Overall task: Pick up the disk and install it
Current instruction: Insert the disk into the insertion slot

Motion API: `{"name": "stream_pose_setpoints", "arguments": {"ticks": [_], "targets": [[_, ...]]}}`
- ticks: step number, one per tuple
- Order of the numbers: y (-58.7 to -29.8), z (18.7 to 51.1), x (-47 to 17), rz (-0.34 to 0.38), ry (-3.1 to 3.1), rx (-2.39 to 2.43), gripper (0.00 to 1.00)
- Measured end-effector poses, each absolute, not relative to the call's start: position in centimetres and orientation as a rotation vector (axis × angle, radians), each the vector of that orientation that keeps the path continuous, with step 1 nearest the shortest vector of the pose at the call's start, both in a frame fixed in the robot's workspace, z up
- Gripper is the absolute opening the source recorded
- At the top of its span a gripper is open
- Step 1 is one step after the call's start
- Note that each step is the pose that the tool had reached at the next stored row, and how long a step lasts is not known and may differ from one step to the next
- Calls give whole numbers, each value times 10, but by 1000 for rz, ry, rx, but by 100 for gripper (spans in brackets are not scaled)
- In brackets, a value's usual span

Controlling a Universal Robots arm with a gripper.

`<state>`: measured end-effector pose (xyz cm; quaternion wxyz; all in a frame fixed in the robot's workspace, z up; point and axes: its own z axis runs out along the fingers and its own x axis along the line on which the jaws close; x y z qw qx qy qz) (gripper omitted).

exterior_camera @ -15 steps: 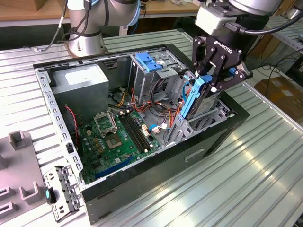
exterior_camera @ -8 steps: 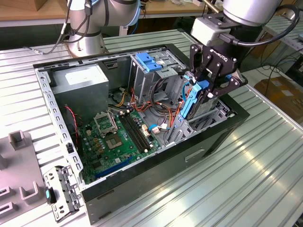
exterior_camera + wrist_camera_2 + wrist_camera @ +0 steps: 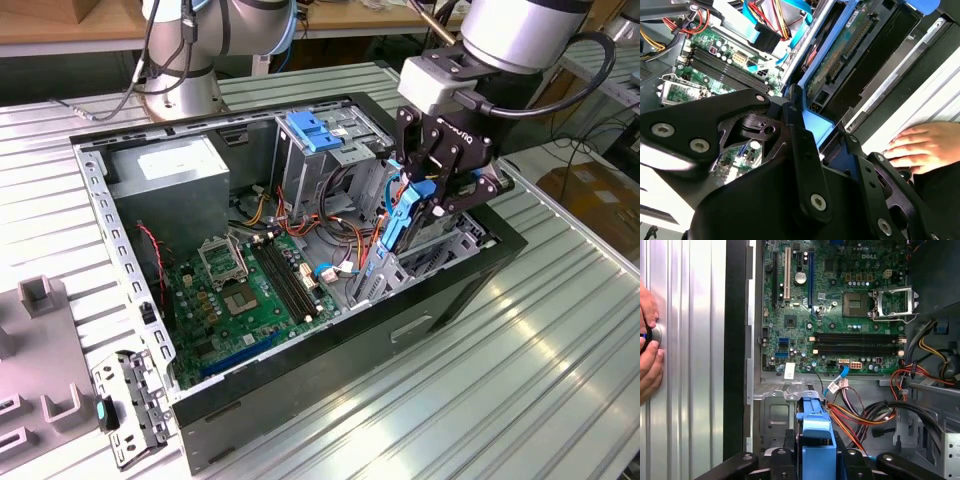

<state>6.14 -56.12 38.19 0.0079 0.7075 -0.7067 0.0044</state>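
Observation:
My gripper is shut on the disk, gripping its light blue carrier rail. The disk hangs on edge, tilted, over the metal drive bay at the open computer case's end on the exterior view's right. In the second wrist view the disk's green circuit side and blue rail run away from the black fingers down into the case. The first wrist view has the blue rail clamped between the fingers, above the bay floor.
The case lies open on a ribbed aluminium table. Inside are the green motherboard, loose cables, a tall bay with a blue latch and a grey power supply. A person's hand rests on the table beside the case.

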Motion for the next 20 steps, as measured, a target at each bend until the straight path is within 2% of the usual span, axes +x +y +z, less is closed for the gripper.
{"name": "stream_pose_setpoints", "arguments": {"ticks": [7, 8, 12, 14, 16, 19, 20], "targets": [[-561, 382, 61, 15, -2208, 2211, 38], [-561, 382, 61, 15, -2209, 2211, 44], [-561, 374, 62, 15, -2208, 2211, 44], [-561, 371, 63, 15, -2208, 2211, 30], [-561, 369, 66, 15, -2208, 2211, 30], [-561, 368, 67, 15, -2208, 2211, 11], [-561, 368, 67, 15, -2209, 2211, 11]]}}
